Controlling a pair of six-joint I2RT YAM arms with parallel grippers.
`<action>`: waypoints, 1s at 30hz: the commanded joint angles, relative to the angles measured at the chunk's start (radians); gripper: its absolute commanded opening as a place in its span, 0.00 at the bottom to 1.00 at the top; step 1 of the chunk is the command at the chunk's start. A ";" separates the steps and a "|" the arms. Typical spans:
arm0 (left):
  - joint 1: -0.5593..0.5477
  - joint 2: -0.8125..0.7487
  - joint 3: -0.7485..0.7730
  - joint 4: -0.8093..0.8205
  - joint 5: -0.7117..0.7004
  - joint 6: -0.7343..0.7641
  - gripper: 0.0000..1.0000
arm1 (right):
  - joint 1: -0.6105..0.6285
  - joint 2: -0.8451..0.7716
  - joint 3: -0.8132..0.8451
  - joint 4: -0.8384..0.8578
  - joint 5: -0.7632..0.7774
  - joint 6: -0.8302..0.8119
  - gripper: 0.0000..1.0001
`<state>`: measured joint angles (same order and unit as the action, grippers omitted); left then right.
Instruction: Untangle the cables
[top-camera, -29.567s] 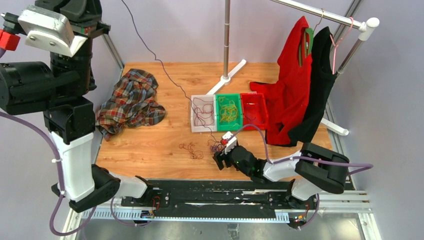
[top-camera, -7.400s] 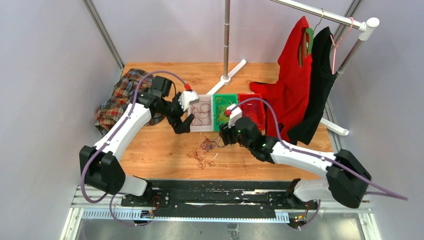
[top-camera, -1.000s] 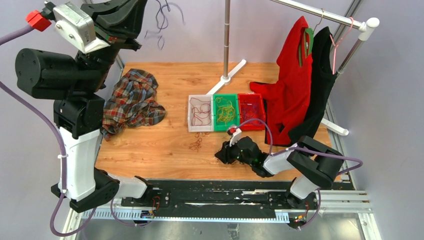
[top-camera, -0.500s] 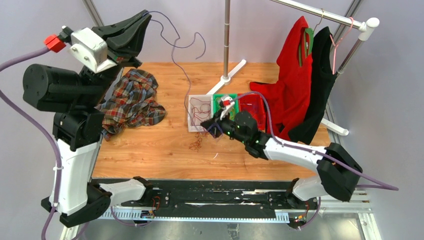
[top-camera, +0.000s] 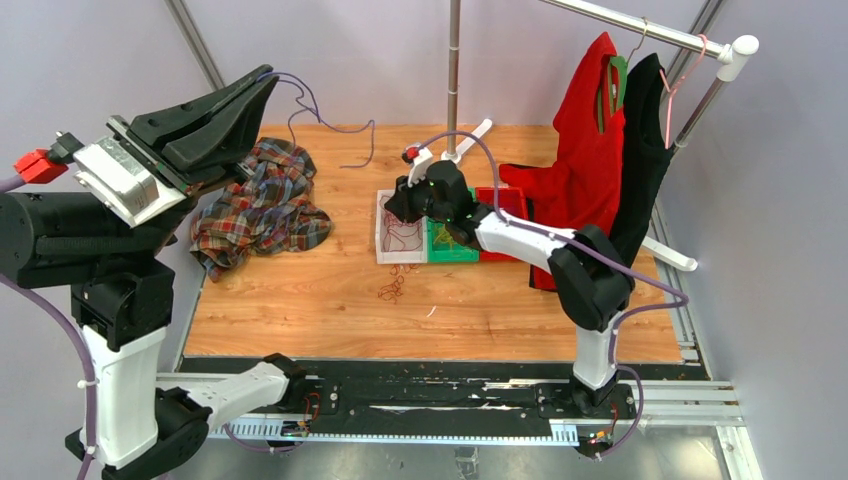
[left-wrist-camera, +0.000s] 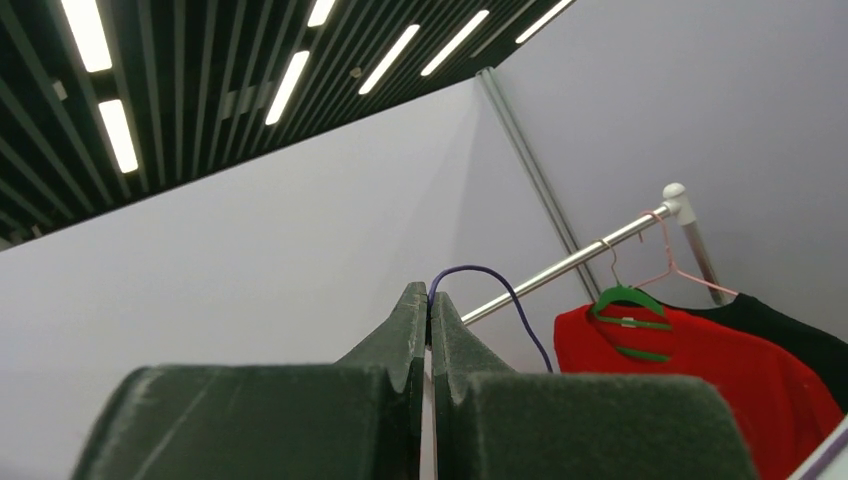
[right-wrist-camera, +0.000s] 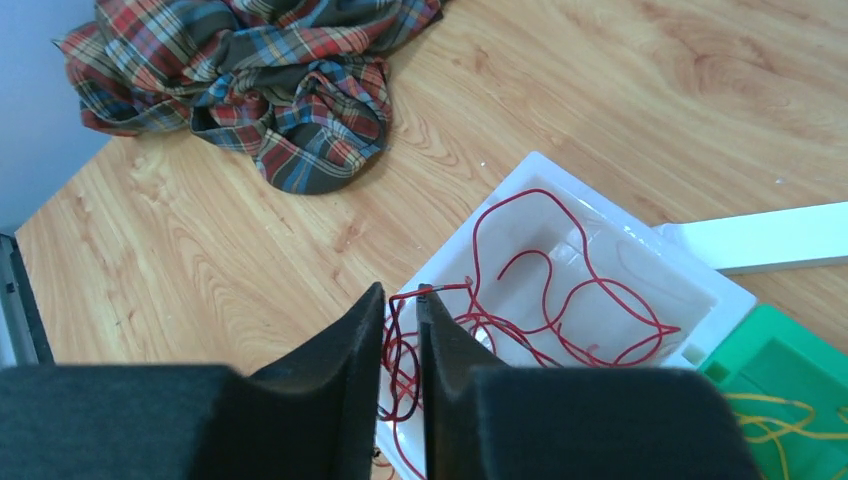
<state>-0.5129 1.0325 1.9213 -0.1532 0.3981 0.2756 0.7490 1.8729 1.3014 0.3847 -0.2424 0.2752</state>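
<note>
My left gripper (top-camera: 268, 78) is raised high at the left and shut on a purple cable (top-camera: 360, 128), which curls down over the table's far side. In the left wrist view, that purple cable (left-wrist-camera: 507, 285) arcs out of the pinched tips (left-wrist-camera: 430, 300). My right gripper (top-camera: 393, 212) hovers over the white tray (top-camera: 381, 240). Its jaws (right-wrist-camera: 400, 296) are slightly apart, and a dark red cable hangs loose in the gap. Red cables (right-wrist-camera: 541, 190) lie looped in that white tray (right-wrist-camera: 715, 285). A small tangled bunch (top-camera: 392, 288) rests on the wood in front of the tray.
A green tray (top-camera: 455, 257) with yellow cables (top-camera: 448, 238) and a red tray (top-camera: 500, 197) adjoin the white one. A plaid shirt (top-camera: 262, 205) is heaped at the left. A rail stand's pole (top-camera: 453, 80) rises behind, with a red garment (top-camera: 585, 150) and a black garment (top-camera: 640, 150) at the right.
My right gripper has moved from the tray's front edge to over the white tray, and its jaws have nearly closed. The left arm has swung lower with the purple cable.
</note>
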 joint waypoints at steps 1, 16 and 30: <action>-0.003 -0.005 -0.025 -0.017 0.063 -0.019 0.00 | -0.004 0.056 0.126 -0.108 -0.048 -0.041 0.25; -0.003 0.006 -0.042 -0.083 0.156 -0.027 0.01 | -0.003 -0.045 0.140 -0.252 0.024 -0.133 0.69; -0.007 0.122 -0.125 -0.045 0.204 -0.063 0.00 | -0.131 -0.428 -0.160 -0.260 0.288 -0.117 0.71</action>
<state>-0.5129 1.0966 1.8332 -0.2314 0.5785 0.2466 0.6918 1.5627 1.2179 0.1276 -0.0631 0.1379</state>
